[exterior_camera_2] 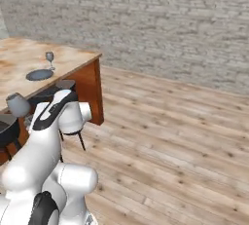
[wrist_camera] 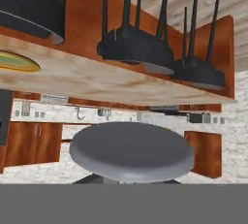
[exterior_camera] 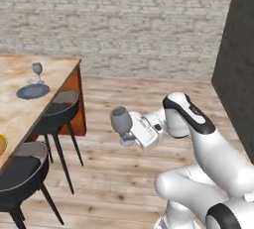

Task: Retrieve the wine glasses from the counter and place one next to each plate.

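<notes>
Smoky grey translucent glass is being carried in the two-finger gripper [exterior_camera: 125, 135]: a small stemmed wine glass [exterior_camera: 121, 119] is being clamped low down, by the stem as far as can be judged, so that its rounded bowl is being kept upright above the closed jaws and clear of the white arm. In the hand view the same glass's flat foot is being seen upside down, since that camera is rolled over with the hand. A second stemmed grey wine glass [exterior_camera: 37, 71] is being left standing on the large beige-and-rust stone island top [exterior_camera: 20, 111], just beside the round dark slate-grey plate [exterior_camera: 33, 91], so that setting is judged finished. The yellow-rimmed plate with a green centre [wrist_camera: 14, 62] is being shown near the island's edge, above the black round stools [exterior_camera: 57, 109], with no glass beside it. The carried glass is therefore judged to be meant for that plate, and it is being held out over the wooden floor, well apart from the island.
</notes>
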### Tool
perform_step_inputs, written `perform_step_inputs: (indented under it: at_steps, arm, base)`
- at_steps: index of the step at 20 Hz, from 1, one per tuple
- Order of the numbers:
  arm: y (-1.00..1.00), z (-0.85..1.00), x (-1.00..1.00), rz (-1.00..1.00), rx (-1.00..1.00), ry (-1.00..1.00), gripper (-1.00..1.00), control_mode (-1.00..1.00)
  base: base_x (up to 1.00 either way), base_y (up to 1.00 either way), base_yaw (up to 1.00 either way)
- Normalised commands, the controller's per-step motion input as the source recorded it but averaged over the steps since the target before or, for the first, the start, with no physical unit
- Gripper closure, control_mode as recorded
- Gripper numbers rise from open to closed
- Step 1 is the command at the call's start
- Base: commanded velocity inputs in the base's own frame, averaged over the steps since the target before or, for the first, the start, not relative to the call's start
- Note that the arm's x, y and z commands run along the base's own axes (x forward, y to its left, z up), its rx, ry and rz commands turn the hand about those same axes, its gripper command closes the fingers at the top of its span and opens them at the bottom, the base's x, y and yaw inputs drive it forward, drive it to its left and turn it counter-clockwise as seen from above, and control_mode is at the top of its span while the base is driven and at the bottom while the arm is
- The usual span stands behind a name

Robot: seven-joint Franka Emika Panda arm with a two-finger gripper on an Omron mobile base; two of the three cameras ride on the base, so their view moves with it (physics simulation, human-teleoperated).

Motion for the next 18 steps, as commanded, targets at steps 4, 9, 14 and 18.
perform_step_inputs:
  at_steps: [4,9,14,18]
  arm:
    - [0.0,0.0,0.0,0.0,0.0,0.0,1.0,1.0]
    - [0.0,0.0,0.0,0.0,0.0,0.0,1.0,1.0]
    - [0.0,0.0,0.0,0.0,0.0,0.0,1.0,1.0]
    - [0.0,0.0,0.0,0.0,0.0,0.0,1.0,1.0]
  base:
    - [1.0,0.0,0.62]
    - [0.94,0.0,0.59]
    - [0.36,0.0,0.67]
    - [0.17,-0.21,0.71]
